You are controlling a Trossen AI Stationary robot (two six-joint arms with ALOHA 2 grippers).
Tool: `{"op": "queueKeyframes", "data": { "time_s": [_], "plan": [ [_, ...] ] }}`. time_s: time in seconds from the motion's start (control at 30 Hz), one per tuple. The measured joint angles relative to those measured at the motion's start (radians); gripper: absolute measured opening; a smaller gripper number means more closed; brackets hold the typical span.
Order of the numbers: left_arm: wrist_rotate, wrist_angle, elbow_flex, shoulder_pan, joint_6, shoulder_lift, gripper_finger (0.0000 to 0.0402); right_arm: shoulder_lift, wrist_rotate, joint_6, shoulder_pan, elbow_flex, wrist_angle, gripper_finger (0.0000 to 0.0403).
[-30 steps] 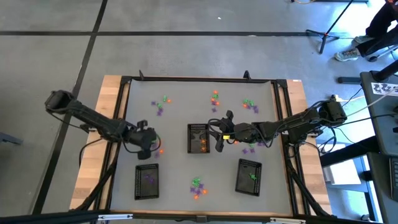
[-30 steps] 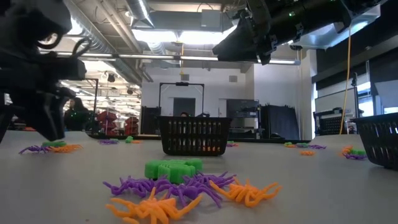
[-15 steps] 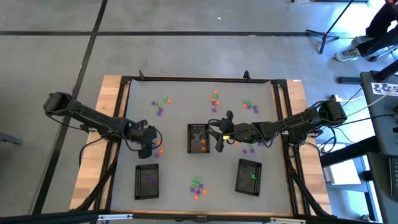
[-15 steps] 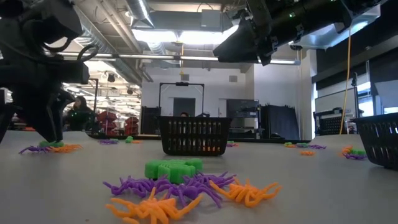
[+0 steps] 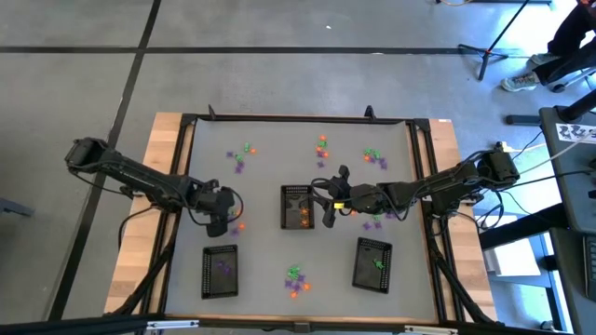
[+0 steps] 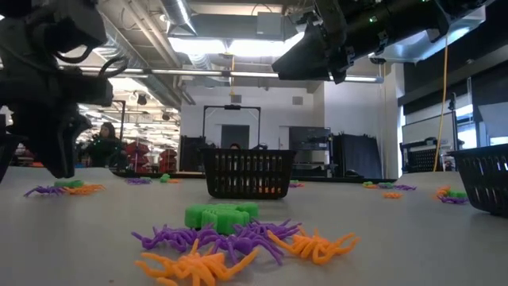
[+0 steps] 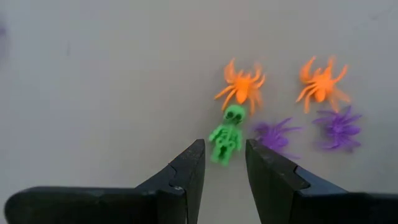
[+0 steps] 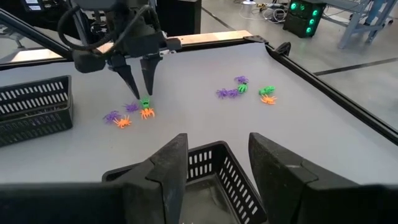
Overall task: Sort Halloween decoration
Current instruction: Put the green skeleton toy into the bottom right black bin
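- My left gripper (image 7: 222, 163) stands parted and empty directly above a small green plastic skeleton figure (image 7: 226, 135); only my left wrist view shows its shape.
- The skeleton lies flat on the grey tabletop (image 7: 93, 81), its long axis pointing away from my fingertips, head farthest.
- Two orange plastic spiders (image 7: 242, 86) and two purple plastic spiders (image 7: 337, 127) lie just beyond and beside it; bare table on the other side.
- My right gripper (image 8: 214, 163) hangs open and empty over the middle black mesh tray (image 8: 214, 167).

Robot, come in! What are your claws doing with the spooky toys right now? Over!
Left gripper open, above green skeleton. Right gripper open, empty, over middle tray. Spiders crowd the skeleton.
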Motion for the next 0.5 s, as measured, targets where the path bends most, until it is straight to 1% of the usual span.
{"op": "queueKeyframes", "data": {
  "time_s": [0.1, 0.23, 0.33, 0.43, 0.5],
  "plan": [
    [-0.001, 0.009, -0.030, 0.000, -0.028, 0.000, 0.0110, 0.000, 0.000, 0.000, 0.000, 0.000, 0.001, 0.0167],
    [-0.001, 0.076, -0.075, 0.000, -0.039, -0.002, 0.0110, 0.000, 0.000, 0.000, 0.000, 0.000, 0.003, 0.0167],
    [-0.023, 0.119, -0.092, 0.000, -0.041, -0.002, 0.0108, 0.000, 0.000, 0.000, 0.000, 0.000, 0.009, 0.0167],
    [-0.042, 0.126, -0.094, -0.001, -0.041, -0.001, 0.0096, 0.000, 0.000, 0.000, 0.000, 0.000, 0.009, 0.0167],
    [-0.049, 0.135, -0.095, -0.001, -0.037, -0.001, 0.0079, 0.000, 0.000, 0.000, 0.000, 0.000, 0.010, 0.0167]
  ]
}}
